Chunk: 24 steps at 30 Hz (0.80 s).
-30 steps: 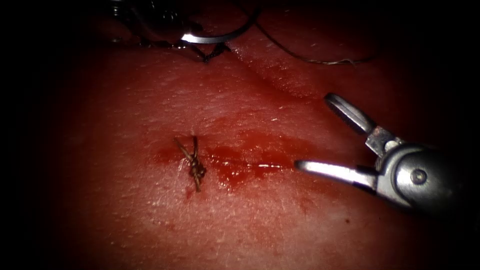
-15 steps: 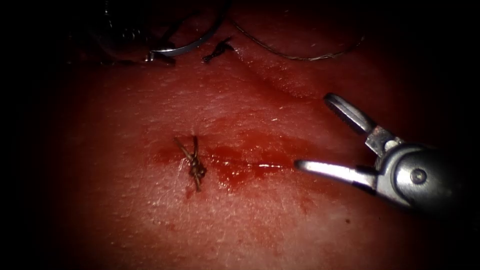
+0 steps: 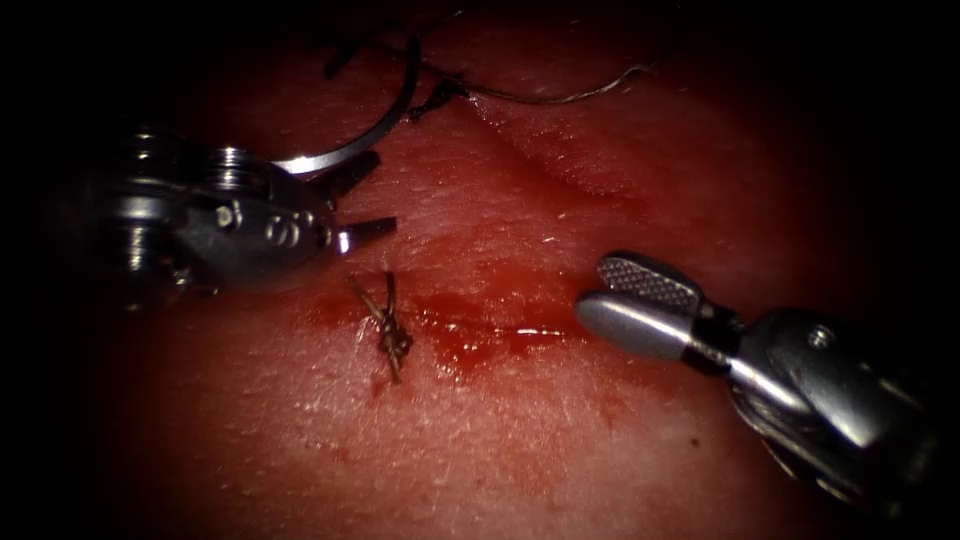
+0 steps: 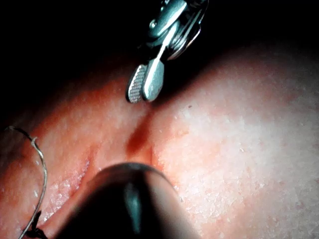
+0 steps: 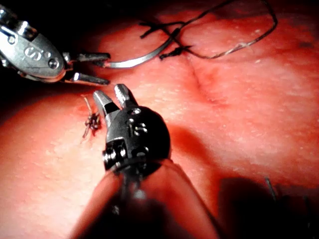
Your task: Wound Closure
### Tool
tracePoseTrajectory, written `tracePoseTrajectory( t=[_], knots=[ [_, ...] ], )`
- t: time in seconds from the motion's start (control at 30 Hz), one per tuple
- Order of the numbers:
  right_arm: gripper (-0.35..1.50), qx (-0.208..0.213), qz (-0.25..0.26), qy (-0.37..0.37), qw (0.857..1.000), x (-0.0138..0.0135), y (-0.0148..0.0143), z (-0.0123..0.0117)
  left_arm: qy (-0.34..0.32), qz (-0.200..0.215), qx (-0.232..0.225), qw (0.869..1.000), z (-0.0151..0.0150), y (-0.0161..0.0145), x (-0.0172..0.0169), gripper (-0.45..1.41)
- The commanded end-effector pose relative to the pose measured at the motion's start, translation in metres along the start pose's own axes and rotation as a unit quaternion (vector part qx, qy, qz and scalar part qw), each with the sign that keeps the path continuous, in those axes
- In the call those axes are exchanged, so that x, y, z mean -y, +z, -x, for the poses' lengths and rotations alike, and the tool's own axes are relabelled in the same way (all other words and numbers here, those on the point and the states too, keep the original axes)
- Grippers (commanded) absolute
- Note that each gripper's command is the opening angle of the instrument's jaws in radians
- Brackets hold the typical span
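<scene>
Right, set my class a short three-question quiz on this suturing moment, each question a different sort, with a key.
1. True or false: the right pincer holds the needle.
2. The tied knot sits: A) on the tissue between the two pincers; B) inside the left pincer; C) on the needle.
3. Fill in: the thread trails from the needle's ____ end, counted from the left pincer.

Key:
1. False. It holds nothing and its jaws are slightly parted.
2. A.
3. Far. The needle lies over the tissue, not visibly in it. Its near end is at the left pincer's open jaws, and it is unclear whether they grip it.
</scene>
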<state>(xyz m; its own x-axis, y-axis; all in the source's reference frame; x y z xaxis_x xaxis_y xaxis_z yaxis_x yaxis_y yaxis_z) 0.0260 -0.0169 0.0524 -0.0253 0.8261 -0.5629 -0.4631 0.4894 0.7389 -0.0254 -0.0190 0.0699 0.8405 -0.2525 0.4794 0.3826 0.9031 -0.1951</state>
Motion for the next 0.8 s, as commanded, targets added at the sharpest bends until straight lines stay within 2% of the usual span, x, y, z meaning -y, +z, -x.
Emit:
tracePoseTrajectory(
  t=[0.03, 0.1, 0.2, 0.27, 0.4, 0.43, 0.5, 0.57, 0.63, 0.73, 0.8],
  knots=[
    [0.32, -0.002, -0.001, 0.004, 1.0, 0.0002, 0.0011, 0.0, -0.002, 0.001, 0.001, 1.0, 0.0005, 0.0006, 0.0002, 0.14],
    [0.37, -0.001, -0.001, 0.007, 1.0, 0.0001, 0.001, 0.0, -0.004, -0.001, -0.001, 1.0, 0.0003, 0.0006, -0.0007, 0.41],
    [0.46, 0.0, 0.0, 0.007, 1.0, 0.0001, 0.001, 0.0, -0.048, -0.008, 0.003, 0.999, -0.0006, 0.0007, -0.0024, 0.78],
    [0.49, 0.0, 0.0, 0.007, 1.0, 0.0, 0.001, 0.0, -0.069, -0.034, 0.032, 0.996, -0.0016, 0.0006, -0.0035, 0.79],
    [0.54, 0.0, 0.0, 0.007, 1.0, 0.0, 0.001, 0.0, -0.123, -0.133, 0.108, 0.978, -0.0047, 0.0005, -0.0055, 0.79],
    [0.54, 0.0, -0.003, 0.009, 1.0, 0.0, 0.0011, 0.0, -0.129, -0.141, 0.113, 0.975, -0.0054, 0.0005, -0.0059, 0.81],
    [0.57, 0.001, -0.005, -0.003, 1.0, 0.0, 0.0012, 0.0001, -0.137, -0.166, 0.108, 0.971, -0.0071, 0.0006, -0.0068, 0.83],
    [0.71, 0.001, -0.004, -0.01, 1.0, -0.0001, 0.0014, 0.0002, -0.121, -0.215, 0.087, 0.965, -0.0092, 0.0011, -0.0077, 0.79],
    [0.78, 0.0, -0.004, -0.016, 1.0, -0.0001, 0.0015, 0.0004, -0.108, -0.244, 0.084, 0.96, -0.01, 0.0017, -0.0081, 0.74],
    [0.99, -0.001, -0.003, -0.029, 1.0, 0.0, 0.0017, 0.0007, -0.107, -0.302, 0.085, 0.943, -0.0115, 0.0031, -0.0086, 0.73],
    [1.06, -0.002, -0.002, -0.033, 0.999, 0.0001, 0.0019, 0.0008, -0.103, -0.321, 0.069, 0.939, -0.0124, 0.004, -0.0088, 0.68]
  ],
)
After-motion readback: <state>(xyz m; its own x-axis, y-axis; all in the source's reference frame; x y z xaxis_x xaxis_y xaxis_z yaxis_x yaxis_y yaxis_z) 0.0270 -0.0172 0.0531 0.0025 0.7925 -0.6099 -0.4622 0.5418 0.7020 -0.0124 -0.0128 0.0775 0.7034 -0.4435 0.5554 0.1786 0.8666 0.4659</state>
